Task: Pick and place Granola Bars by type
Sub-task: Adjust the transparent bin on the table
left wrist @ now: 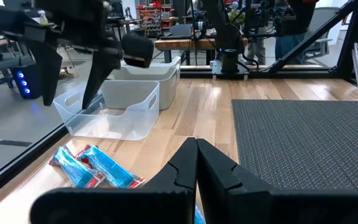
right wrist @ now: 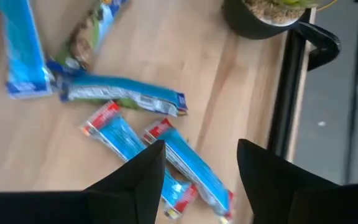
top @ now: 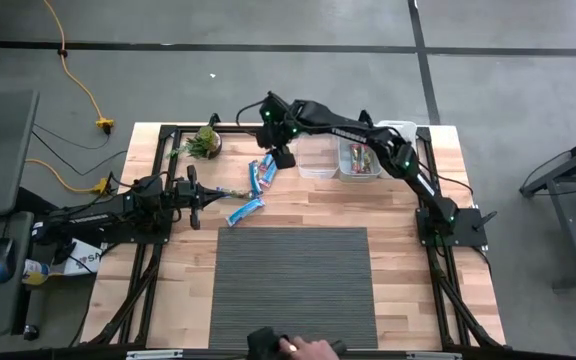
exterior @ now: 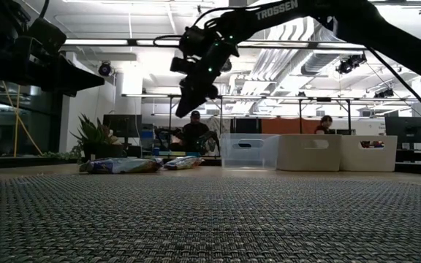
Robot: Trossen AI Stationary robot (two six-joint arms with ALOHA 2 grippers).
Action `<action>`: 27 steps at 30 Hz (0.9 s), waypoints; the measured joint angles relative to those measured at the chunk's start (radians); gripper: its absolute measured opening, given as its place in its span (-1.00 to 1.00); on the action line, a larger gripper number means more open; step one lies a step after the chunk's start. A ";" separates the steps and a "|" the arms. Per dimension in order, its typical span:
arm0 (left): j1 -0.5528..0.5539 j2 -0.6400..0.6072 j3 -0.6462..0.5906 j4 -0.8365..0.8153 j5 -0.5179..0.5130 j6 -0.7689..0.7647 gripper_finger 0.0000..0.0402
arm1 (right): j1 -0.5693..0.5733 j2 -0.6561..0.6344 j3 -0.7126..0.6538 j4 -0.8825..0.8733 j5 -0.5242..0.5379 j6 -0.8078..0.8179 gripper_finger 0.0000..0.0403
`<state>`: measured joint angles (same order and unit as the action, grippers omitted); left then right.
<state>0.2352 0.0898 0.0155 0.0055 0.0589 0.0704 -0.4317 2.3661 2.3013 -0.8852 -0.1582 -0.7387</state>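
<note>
Several granola bars lie flat on the wooden table near its far left. Two blue-red-white bars (right wrist: 120, 137) (top: 262, 176) lie side by side, a blue-green one (right wrist: 126, 94) (top: 231, 192) lies beside them, and a bright blue one (top: 246, 210) (right wrist: 20, 59) is closer to the mat. My right gripper (right wrist: 197, 158) (top: 283, 152) is open and hangs above the blue-red-white pair, clear of the table in the low view (exterior: 196, 88). My left gripper (left wrist: 196, 155) (top: 198, 195) is shut and empty, level, just left of the bars.
A clear bin (top: 317, 160), a bin holding bars (top: 360, 160) and a white bin (top: 396, 130) stand at the far side. A potted plant (top: 205, 142) is at the far left corner. A grey mat (top: 293, 285) covers the near middle. A person's hand (top: 313, 350) is at the near edge.
</note>
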 joint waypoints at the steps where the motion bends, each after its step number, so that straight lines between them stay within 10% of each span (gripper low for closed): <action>1: 0.000 0.000 0.000 0.000 0.000 0.000 -0.99 | 0.005 0.000 0.000 0.000 0.020 -0.018 -0.09; 17: 0.000 0.000 0.000 0.000 0.000 0.000 -0.99 | 0.039 0.000 0.000 -0.072 0.804 0.135 -0.09; 22: 0.000 0.000 0.000 0.000 0.000 0.000 -0.99 | 0.040 0.000 0.000 -0.049 0.710 0.141 -0.09; 27: 0.000 0.000 0.000 0.000 0.000 0.000 -0.99 | 0.033 0.000 0.000 -0.031 0.298 -0.110 -0.09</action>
<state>0.2352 0.0898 0.0157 0.0055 0.0589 0.0703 -0.3984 2.3657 2.3013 -0.9161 0.1398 -0.8487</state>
